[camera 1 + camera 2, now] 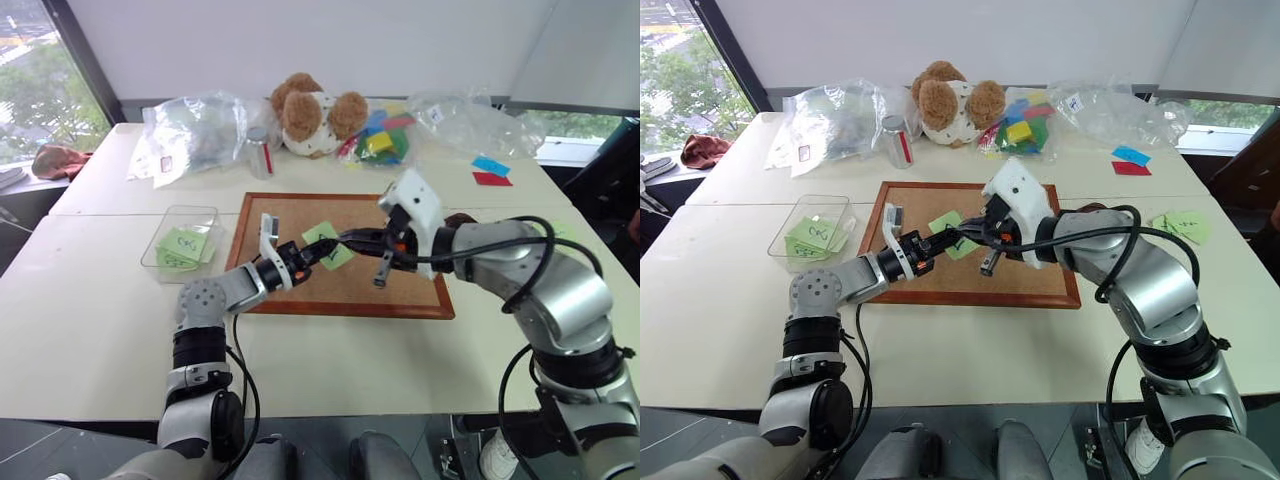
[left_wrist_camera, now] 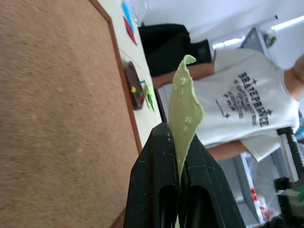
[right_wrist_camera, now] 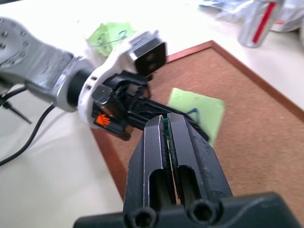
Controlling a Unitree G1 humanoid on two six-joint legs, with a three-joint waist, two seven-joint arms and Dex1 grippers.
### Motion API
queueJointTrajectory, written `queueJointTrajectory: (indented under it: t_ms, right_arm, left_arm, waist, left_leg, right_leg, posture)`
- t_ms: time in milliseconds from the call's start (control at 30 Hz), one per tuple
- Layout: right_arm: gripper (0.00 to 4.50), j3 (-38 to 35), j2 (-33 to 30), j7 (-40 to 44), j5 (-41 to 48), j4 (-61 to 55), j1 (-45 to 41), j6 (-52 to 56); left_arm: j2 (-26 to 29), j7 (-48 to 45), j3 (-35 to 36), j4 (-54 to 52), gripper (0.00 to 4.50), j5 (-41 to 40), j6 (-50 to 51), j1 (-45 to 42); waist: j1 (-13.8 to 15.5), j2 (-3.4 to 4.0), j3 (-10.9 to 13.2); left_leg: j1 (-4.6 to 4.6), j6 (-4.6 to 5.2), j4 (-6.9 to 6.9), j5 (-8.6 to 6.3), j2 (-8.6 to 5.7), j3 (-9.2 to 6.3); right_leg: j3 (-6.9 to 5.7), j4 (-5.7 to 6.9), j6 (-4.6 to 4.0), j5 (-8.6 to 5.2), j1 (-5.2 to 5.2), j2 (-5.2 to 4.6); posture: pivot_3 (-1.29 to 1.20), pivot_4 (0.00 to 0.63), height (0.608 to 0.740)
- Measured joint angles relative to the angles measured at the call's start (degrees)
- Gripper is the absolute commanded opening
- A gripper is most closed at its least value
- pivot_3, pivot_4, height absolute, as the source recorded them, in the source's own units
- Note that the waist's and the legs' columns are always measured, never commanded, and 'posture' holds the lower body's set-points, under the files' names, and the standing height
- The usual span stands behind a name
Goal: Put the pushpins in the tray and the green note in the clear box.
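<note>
Left wrist view: I see the left gripper (image 2: 179, 156) with its two black fingers (image 2: 152, 185) pressed together on the edge of the green note (image 2: 184, 114); the paper stands edge-on and curls at its free tip. The cork board (image 2: 57, 114) lies beside it, wood frame along its edge. Past the frame, on the pale worktop (image 2: 137, 78), sits the tray (image 2: 134, 85) with red and yellowish pushpins (image 2: 137, 92) inside. A person (image 2: 242, 111) in a white printed T-shirt stands beyond.
</note>
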Motion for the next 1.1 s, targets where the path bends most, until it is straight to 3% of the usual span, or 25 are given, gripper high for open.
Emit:
queueJointTrajectory:
  t_ms: [133, 267, 633, 867, 1100]
  right_arm:
    - [0.00, -4.9, -1.6, -1.6, -0.7, 8.1, -0.4, -1.4]
    - [0.00, -8.6, -4.8, -4.2, -5.3, 24.3, -0.2, -7.3]
    - [0.00, -8.2, -5.3, -6.2, -16.4, 70.8, -9.4, -31.6]
    - [0.00, -8.6, -4.8, -5.8, -17.9, 86.4, -13.6, -38.9]
    - [0.00, -9.4, -3.6, -5.1, -18.5, 93.6, -14.8, -43.1]
  left_arm:
    - [-0.6, 2.3, 2.1, 0.2, 0.05, -1.3, -1.1, -0.2]
    - [-1.9, 6.5, 5.3, -1.6, 0.05, -5.1, -1.8, -0.6]
    - [-2.2, 11.9, 5.6, -6.5, 0.05, -10.2, -1.9, 0.5]
    - [-1.6, 12.4, 4.1, -7.7, 0.05, -10.8, -2.2, 1.4]
    - [-0.9, 12.4, 2.8, -7.9, 0.05, -10.8, -3.0, 1.8]
  waist:
    - [0.2, 0.00, 0.0]
    - [0.2, -0.02, 0.0]
    - [-0.1, -0.01, 0.0]
    - [-0.1, -0.02, 0.0]
    - [-0.1, -0.02, 0.0]
  left_leg:
    - [0.00, 0.01, 0.01, 0.00, -0.01, 0.00]
    - [-0.01, 0.00, 0.00, 0.00, -0.02, 0.02]
    - [0.01, -0.05, -0.03, 0.03, -0.01, 0.13]
    - [0.01, -0.06, 0.01, 0.04, -0.01, 0.14]
    - [0.01, -0.07, 0.02, 0.04, -0.01, 0.14]
  right_leg:
    - [0.00, -0.02, 0.00, 0.00, 0.04, -0.01]
    - [0.00, -0.02, 0.00, 0.00, 0.02, -0.02]
    - [0.09, 0.04, 0.00, 0.00, -0.03, 0.04]
    - [0.09, 0.02, 0.00, 0.00, 0.02, 0.04]
    - [0.08, 0.02, 0.00, 0.00, 0.03, 0.05]
  posture:
    - [0.00, 0.150, 0.740]
    - [0.00, 0.150, 0.740]
    - [0.00, 0.150, 0.740]
    - [0.00, 0.150, 0.740]
    - [0.00, 0.150, 0.740]
